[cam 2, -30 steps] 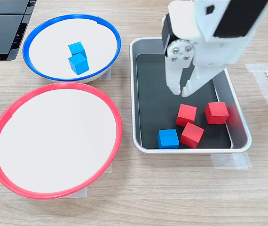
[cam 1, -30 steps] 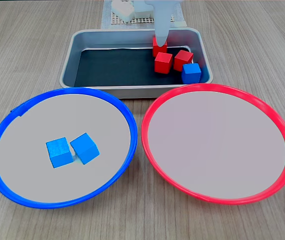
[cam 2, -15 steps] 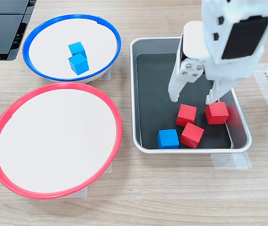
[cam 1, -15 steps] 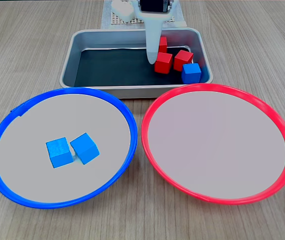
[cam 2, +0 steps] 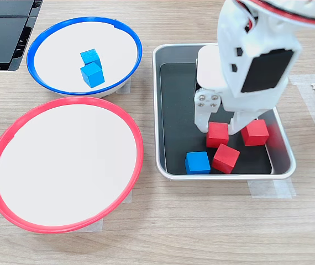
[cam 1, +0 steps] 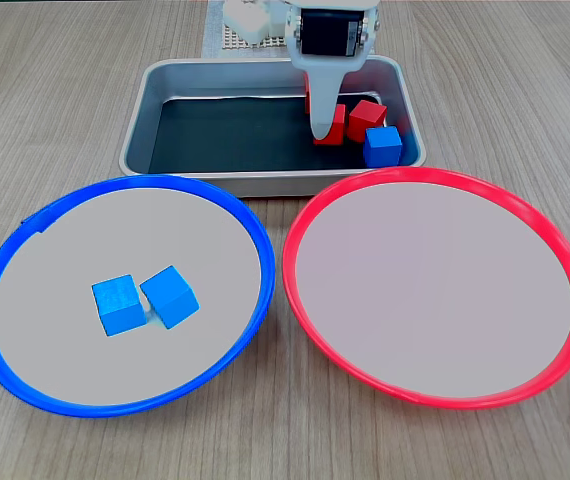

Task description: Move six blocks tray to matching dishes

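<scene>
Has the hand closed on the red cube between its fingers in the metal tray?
Probably yes. The hand has closed on the small red cube in the silver metal tray; the neighbouring red cubes sit apart from it.

On the worktop (cam 1: 65, 110), in a fixed view, the tray (cam 1: 155, 90) sits at the far side, with two dishes nearer: the left dish (cam 1: 5, 330) and the right dish (cam 1: 565, 300), nearly touching each other. Two blocks (cam 1: 117, 304) rest side by side in the left dish. Four more blocks (cam 1: 382, 145) cluster in the tray's right end, as that view shows it. The claw (cam 2: 219, 127) stands down inside the tray, its fingers either side of one block (cam 2: 218, 134) in that cluster. A mesh mat (cam 1: 227, 40) lies beyond the tray.
</scene>
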Robot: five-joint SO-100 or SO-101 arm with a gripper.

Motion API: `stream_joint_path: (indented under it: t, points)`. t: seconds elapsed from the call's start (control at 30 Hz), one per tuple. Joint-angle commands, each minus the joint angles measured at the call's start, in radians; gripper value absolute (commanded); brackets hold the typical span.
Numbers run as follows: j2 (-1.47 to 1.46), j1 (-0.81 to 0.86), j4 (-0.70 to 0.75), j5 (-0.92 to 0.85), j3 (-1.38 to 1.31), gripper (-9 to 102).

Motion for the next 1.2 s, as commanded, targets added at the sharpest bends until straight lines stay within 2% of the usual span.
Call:
stream_joint_path:
  t: [0.0,0.13,0.17,0.27,0.43,0.53,0.6,0.67,0.77,0.8,0.87,0.9,0.93,1.03,1.1,1.17]
  points:
    - [0.032,0.069,0.120,-0.138,-0.101,0]
    - [0.043,0.133,0.150,-0.253,-0.305,0]
    - [0.012,0.118,0.132,-0.258,-0.446,0]
    - [-0.089,0.048,0.031,-0.261,-0.617,0]
    - [-0.288,-0.064,-0.209,-0.324,-0.710,1]
    - [-0.344,-0.098,-0.244,-0.370,-0.696,6]
    - [-0.368,-0.106,-0.229,-0.387,-0.693,11]
    - [-0.382,-0.106,-0.201,-0.391,-0.689,22]
    - [-0.382,-0.095,-0.147,-0.407,-0.687,26]
    - [-0.377,-0.092,-0.132,-0.417,-0.687,22]
    - [-0.348,-0.087,-0.066,-0.446,-0.684,4]
    - [-0.322,-0.087,-0.021,-0.482,-0.675,3]
    - [-0.250,-0.087,0.087,-0.604,-0.626,0]
    - [-0.115,-0.067,0.285,-0.936,-0.503,0]
    - [-0.028,-0.029,0.351,-1.169,-0.400,0]
    - [0.051,0.023,0.370,-1.325,-0.290,4]
